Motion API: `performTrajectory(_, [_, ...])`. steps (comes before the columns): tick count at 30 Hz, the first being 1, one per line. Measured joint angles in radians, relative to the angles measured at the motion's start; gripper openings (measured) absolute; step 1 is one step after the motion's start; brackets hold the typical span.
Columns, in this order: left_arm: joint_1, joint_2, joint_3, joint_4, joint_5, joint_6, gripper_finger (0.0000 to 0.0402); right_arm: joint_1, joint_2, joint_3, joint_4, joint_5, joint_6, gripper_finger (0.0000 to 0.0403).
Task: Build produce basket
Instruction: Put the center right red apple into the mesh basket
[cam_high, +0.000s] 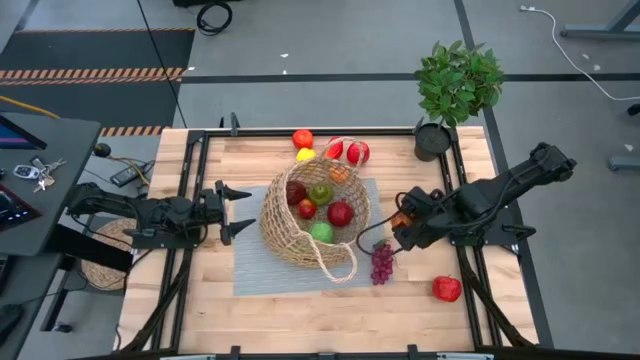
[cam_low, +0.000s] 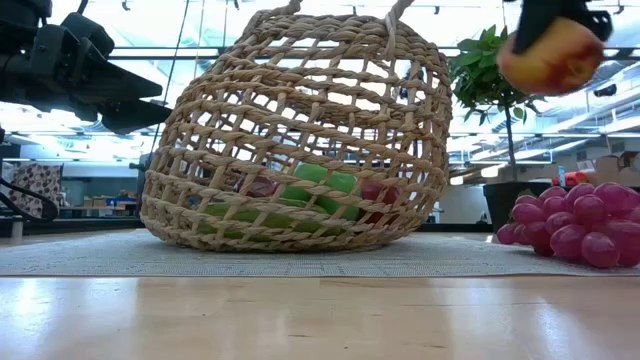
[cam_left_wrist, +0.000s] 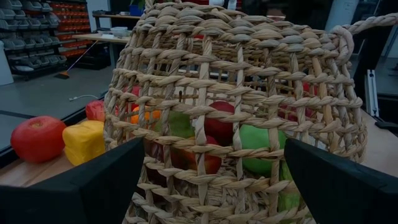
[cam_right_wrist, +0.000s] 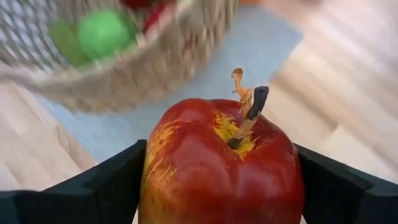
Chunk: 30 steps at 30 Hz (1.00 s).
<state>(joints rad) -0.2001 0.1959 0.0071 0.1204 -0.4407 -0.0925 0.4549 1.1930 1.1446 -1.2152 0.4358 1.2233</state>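
Now we see the right gripper (cam_right_wrist: 217, 180) with jaws clamped on a red apple (cam_right_wrist: 221, 165) beside the basket (cam_high: 315, 225), purple grapes (cam_high: 382, 263) just below. Our left gripper (cam_high: 240, 210) waits, jaws apart, facing the basket's other side.

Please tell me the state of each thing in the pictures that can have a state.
basket: upright on the mat, partly filled with produce
left gripper: open, empty, beside the basket
right gripper: shut on red-yellow apple, lifted
grapes: lying outside the basket

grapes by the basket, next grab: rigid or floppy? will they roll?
The grapes look like a lumpy cluster of round beads, so probably flexing somewhat in a pinch. The bunch lies flat on the table, so rolling seems unlikely. Glossy beads may slip between fingers.
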Motion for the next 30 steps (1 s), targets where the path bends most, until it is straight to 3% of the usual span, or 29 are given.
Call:
performTrajectory(10, [0.000, 0.000, 0.000, 0.000, 0.000, 0.000, 0.0394, 0.000, -0.044, 0.088, 0.015, 0.218, -0.155, 0.0350])
performTrajectory(18, [0.000, 0.000, 0.000, 0.000, 0.000, 0.000, 0.0394, 0.000, -0.052, 0.099, 0.061, 0.351, -0.398, 0.0351])
performTrajectory(24, [0.000, 0.000, 0.000, 0.000, 0.000, 0.000, 0.0394, 0.000, -0.050, 0.099, 0.213, 0.447, -0.622, 0.0351])
performTrajectory(30, [0.000, 0.000, 0.000, 0.000, 0.000, 0.000, 0.0394, -0.012, -0.049, 0.099, 0.441, 0.521, -0.966, 0.0351])
